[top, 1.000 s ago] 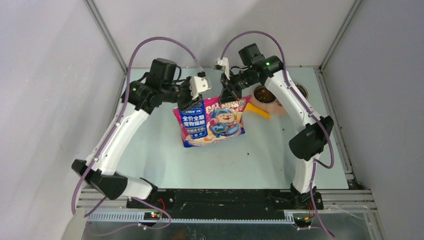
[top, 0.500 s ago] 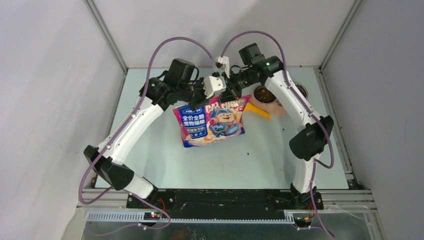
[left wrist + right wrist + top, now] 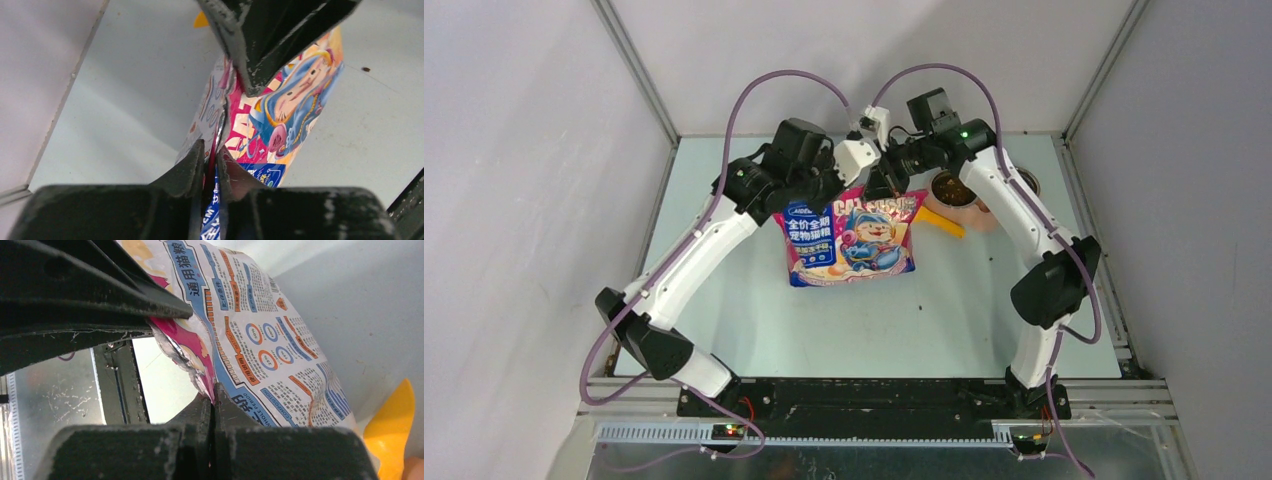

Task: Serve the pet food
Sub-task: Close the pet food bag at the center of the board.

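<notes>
The glossy pink-and-blue bag point(image 3: 852, 240) hangs upright over the table, held by its top edge. My left gripper point(image 3: 839, 186) is shut on the top edge left of centre, and the foil sits pinched between its jaws in the left wrist view point(image 3: 212, 150). My right gripper point(image 3: 892, 188) is shut on the top edge just right of centre, with its jaws tight on the torn edge point(image 3: 212, 392). The bag's printed back point(image 3: 270, 340) fills the right wrist view. Dark brown pet food point(image 3: 951, 188) lies in a pinkish bowl point(image 3: 936, 203) just right of the bag.
A yellow scoop point(image 3: 942, 222) lies beside the bowl; its edge shows in the right wrist view point(image 3: 392, 430). A second bowl point(image 3: 1027, 182) sits behind the right arm. A stray pellet point(image 3: 991, 258) lies on the table. Frame posts stand at the back corners.
My left gripper has moved right to the bag's top edge and shut on it, close beside the right gripper. The bag now hangs squarer and has shifted slightly.
</notes>
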`<state>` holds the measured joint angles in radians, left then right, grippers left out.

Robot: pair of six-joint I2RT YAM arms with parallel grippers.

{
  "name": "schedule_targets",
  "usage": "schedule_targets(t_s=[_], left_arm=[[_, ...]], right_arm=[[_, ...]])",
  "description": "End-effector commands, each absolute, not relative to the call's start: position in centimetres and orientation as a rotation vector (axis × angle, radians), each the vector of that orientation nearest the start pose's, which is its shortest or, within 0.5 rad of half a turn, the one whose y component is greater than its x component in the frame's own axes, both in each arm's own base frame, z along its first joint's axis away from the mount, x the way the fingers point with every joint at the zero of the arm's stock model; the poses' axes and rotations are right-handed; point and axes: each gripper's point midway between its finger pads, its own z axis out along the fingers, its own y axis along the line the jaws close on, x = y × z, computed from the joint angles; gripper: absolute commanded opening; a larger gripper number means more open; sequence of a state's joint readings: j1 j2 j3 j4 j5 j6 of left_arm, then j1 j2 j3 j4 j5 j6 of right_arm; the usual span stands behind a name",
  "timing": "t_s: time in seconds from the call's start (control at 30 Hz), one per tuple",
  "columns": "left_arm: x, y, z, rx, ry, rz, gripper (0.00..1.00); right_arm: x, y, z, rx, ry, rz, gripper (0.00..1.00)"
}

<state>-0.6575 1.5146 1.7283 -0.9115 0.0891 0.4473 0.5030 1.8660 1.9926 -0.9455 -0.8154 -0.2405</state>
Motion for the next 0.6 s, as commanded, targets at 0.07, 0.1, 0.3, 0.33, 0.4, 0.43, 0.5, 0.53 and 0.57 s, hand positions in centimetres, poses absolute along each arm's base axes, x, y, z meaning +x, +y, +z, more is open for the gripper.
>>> schedule_targets(t_s=[0.07,0.1,0.3,0.33,0.4,0.43,0.5,0.53,0.57], left_arm=[[32.8,-21.2,30.6,1.103,1.953,-0.053,0.21],[32.8,-21.0,30.1,1.105,1.962,-0.046,0.21],[33.0,-20.4,29.2,1.13,1.968,0.005,0.23],[33.1,-20.3,29.2,1.129,1.965,0.013,0.22],[33.4,-20.0,29.2,1.123,1.963,0.044,0.1],[33.6,-19.6,29.1,1.117,1.964,0.07,0.03],[33.8,-19.1,29.4,1.098,1.959,0.09,0.0],[34.0,-18.7,29.8,1.082,1.951,0.097,0.0],[34.0,-18.5,30.0,1.076,1.948,0.105,0.0]], right_arm=[[30.7,30.9,39.9,-1.126,1.655,1.091,0.0],[30.5,30.9,40.1,-1.126,1.652,1.091,0.0],[30.1,30.8,40.3,-1.132,1.654,1.1,0.0],[30.1,30.8,40.4,-1.136,1.649,1.097,0.0],[30.0,30.7,40.3,-1.142,1.649,1.093,0.0],[29.9,30.6,40.2,-1.142,1.655,1.09,0.0],[30.0,30.4,40.1,-1.145,1.659,1.078,0.0],[30.2,30.3,40.1,-1.144,1.659,1.071,0.0],[30.2,30.2,40.0,-1.142,1.662,1.069,0.0]])
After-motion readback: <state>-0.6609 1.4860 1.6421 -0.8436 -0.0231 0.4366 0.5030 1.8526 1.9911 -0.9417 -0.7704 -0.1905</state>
